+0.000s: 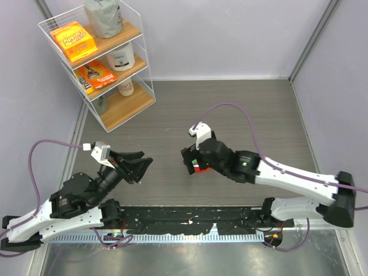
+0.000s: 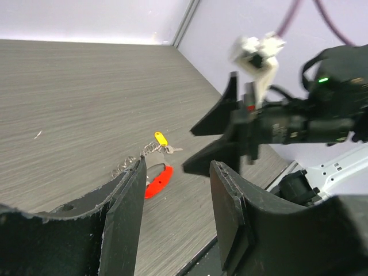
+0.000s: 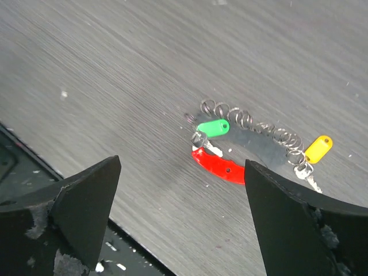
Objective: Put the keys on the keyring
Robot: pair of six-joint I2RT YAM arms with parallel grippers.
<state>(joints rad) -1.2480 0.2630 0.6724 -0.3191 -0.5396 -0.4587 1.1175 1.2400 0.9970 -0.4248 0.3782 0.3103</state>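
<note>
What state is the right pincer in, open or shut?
Open. The right pincer has its fingers wide apart, gripping nothing.

Far left corner of grey wood-grain tabletop (image 1: 241, 109): white wire rack (image 1: 129, 106), three wooden shelves. Top: orange box (image 1: 73, 41), grey pouch (image 1: 104, 17). Middle: white jar (image 1: 121, 56), orange packet (image 1: 95, 76) (labels unreadable).

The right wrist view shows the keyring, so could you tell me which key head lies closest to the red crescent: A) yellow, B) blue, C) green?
C: the green key head sits right beside the red crescent, while the yellow key head lies at the far end of the chain.
</note>
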